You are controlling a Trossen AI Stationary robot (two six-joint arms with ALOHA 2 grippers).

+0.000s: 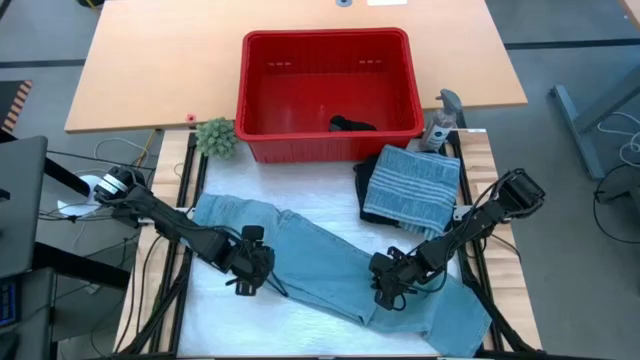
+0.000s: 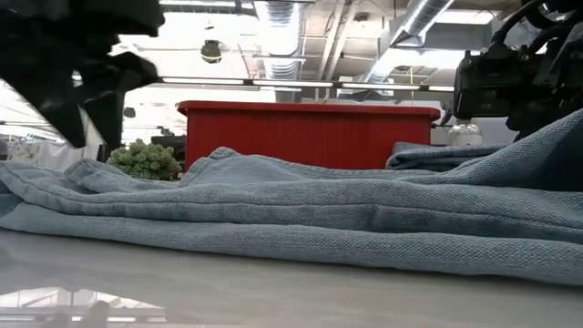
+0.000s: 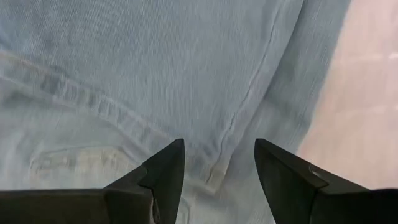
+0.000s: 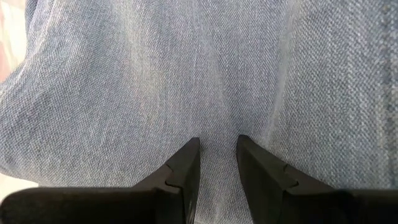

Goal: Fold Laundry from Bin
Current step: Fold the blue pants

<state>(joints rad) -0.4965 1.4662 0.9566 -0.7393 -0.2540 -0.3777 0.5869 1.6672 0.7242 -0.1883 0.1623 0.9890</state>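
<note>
red plastic is the first thing i notice: one bin [image 1: 262,90] stands on the table, and i place everything else from it. inside it, near the wall that faces the arms, lies one small black garment [image 1: 352,125]. outside that same wall, towards the right arm's side, there is one folded pile: a blue-grey striped cloth [image 1: 412,185] on top of a dark piece [image 1: 364,188]. one pair of light blue jeans [image 1: 320,250] lies flat and long across the white table [image 1: 260,325], further from the bin than the pile. one small green plant [image 1: 216,137] stands just beside the bin's corner on the left arm's side.

two arms are working, both over the jeans. the left gripper [image 3: 217,171] hangs above the denim near a seam; its fingers are clearly apart, with cloth visible between them, and they hold nothing. the right gripper [image 4: 217,155] is low on the other end of the jeans, its fingers only a narrow gap apart with denim in that gap; i cannot tell if it really pinches the cloth.
</note>
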